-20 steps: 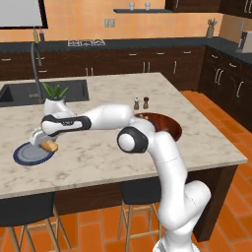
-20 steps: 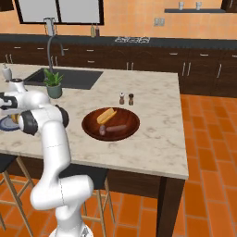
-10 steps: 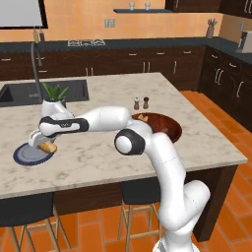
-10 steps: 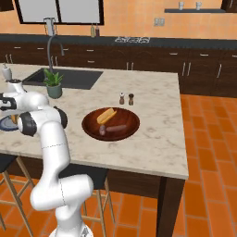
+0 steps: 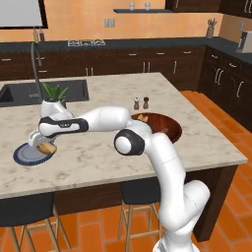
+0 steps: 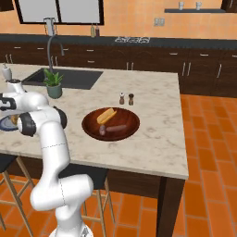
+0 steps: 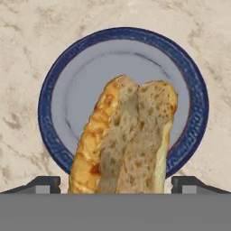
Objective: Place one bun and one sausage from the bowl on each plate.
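**Arm stretched far left, bun over the dark blue plate**

From the left base view, the arm is reaching low and nearly level across the marble counter (image 5: 98, 157), its gripper (image 5: 45, 145) hanging over the dark blue plate (image 5: 27, 155) at the near left edge, with a bun (image 5: 48, 147) at its tip. The bowl (image 5: 165, 125) is sitting well apart to the right, behind the elbow.

From the right base view, the forearm is running off the left edge. The bowl (image 6: 111, 124) is holding a second bun (image 6: 106, 115) and two sausages (image 6: 113, 129), with the salt and pepper shakers (image 6: 126, 98) just beyond it.

In the hand view, the fingers (image 7: 43, 184) are standing wide on either side of the bun (image 7: 126, 140), which is lying over the dark blue plate (image 7: 58, 90); whether they are gripping it, I cannot tell.
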Controlling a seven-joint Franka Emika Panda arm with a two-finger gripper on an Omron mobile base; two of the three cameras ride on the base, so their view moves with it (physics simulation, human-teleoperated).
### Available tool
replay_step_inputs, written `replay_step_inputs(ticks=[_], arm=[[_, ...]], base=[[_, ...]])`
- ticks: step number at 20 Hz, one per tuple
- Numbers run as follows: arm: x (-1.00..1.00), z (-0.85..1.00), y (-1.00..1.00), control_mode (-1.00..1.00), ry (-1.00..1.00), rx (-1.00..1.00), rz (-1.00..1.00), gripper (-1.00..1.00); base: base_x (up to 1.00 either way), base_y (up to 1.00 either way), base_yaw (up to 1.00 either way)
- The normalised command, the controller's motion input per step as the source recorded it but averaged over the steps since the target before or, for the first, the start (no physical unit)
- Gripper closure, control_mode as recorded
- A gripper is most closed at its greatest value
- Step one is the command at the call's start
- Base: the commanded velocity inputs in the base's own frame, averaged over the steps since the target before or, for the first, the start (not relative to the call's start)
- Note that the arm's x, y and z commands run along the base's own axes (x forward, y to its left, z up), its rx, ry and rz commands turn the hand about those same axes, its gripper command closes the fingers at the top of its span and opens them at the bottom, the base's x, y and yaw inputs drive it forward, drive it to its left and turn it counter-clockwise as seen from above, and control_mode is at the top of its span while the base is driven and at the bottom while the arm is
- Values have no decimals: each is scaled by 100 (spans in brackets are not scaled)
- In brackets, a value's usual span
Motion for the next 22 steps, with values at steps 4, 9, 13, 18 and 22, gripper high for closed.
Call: replay_step_inputs(ticks=[4, 9, 13, 18, 22], arm=[[0, 2, -1, -100, 0, 0, 0, -100], [-72, 12, -69, -100, 0, 2, -5, -100], [-100, 11, -98, -100, 0, 5, -13, -100], [-83, 19, -100, -100, 8, 5, -21, -100], [-54, 24, -100, -100, 9, 3, -22, -100]], base=[[0, 0, 0], [0, 0, 0], [0, 0, 0], [0, 0, 0], [0, 0, 0]])
